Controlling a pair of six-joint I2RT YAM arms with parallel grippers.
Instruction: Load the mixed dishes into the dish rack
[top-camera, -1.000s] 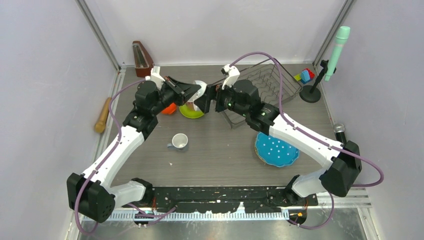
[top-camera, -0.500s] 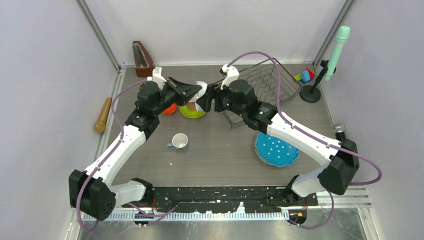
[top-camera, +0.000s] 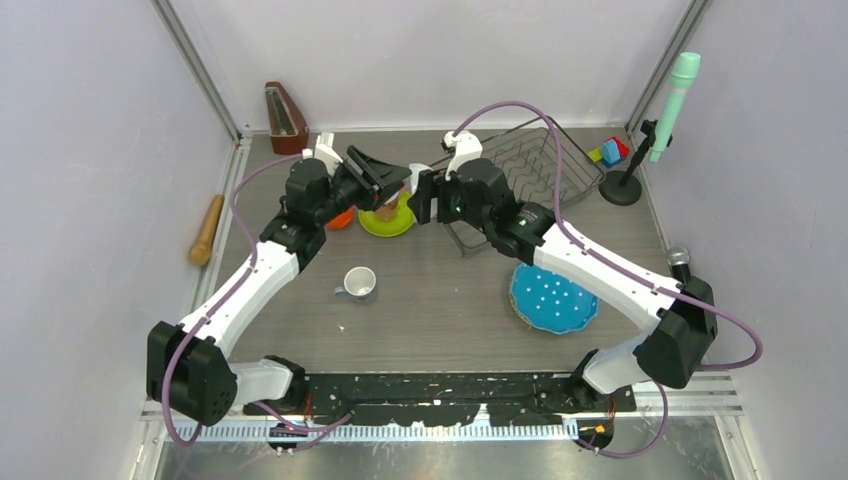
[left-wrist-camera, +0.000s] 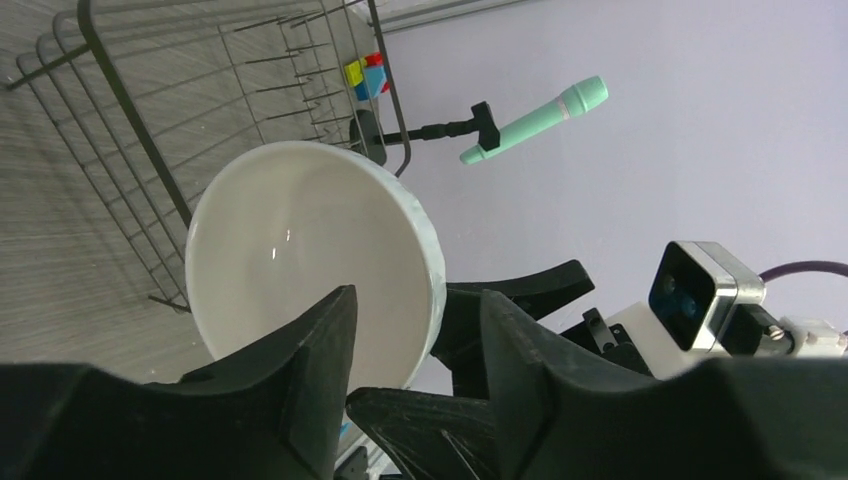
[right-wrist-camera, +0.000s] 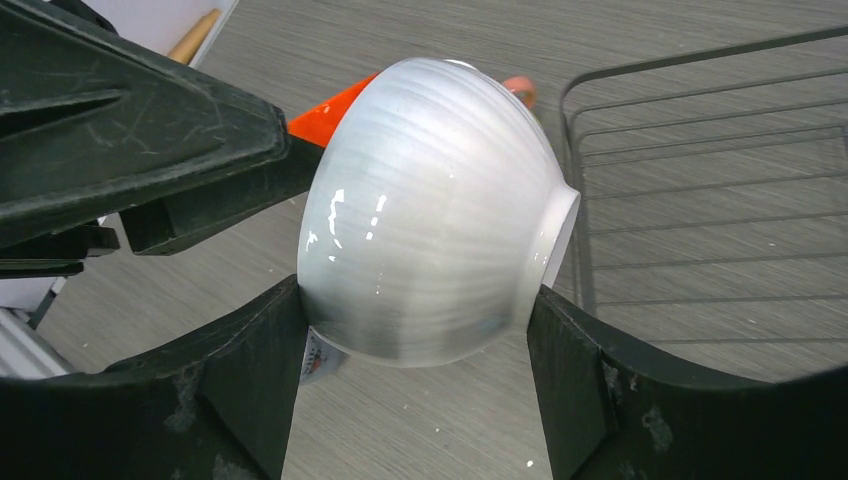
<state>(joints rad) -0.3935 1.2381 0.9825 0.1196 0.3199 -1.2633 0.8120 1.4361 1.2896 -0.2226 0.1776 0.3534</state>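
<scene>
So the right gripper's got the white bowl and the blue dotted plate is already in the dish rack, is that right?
Not quite. The right gripper does clamp the white bowl, but the blue dotted plate lies on the table, outside the dish rack. The top external view shows it.

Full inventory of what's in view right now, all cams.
white bowl: 1, white, midair between both grippers
dish rack: 1, black wire, far right of table
lime-green plate: 1, green, left of rack
blue dotted plate: 1, blue with white dots, near right
orange bowl: 1, orange, partly behind left arm
mugs: 2, one pale, mid table; one pinkish-brown, on lime-green plate
metronome: 1, brown, far left corner
rolling pin: 1, wooden, left edge
microphones: 2, one mint, on black stand, far right; one black with silver head, right edge
blocks: small cluster, mixed colours, by stand
left gripper: open around bowl rim
right gripper: shut on bowl
</scene>
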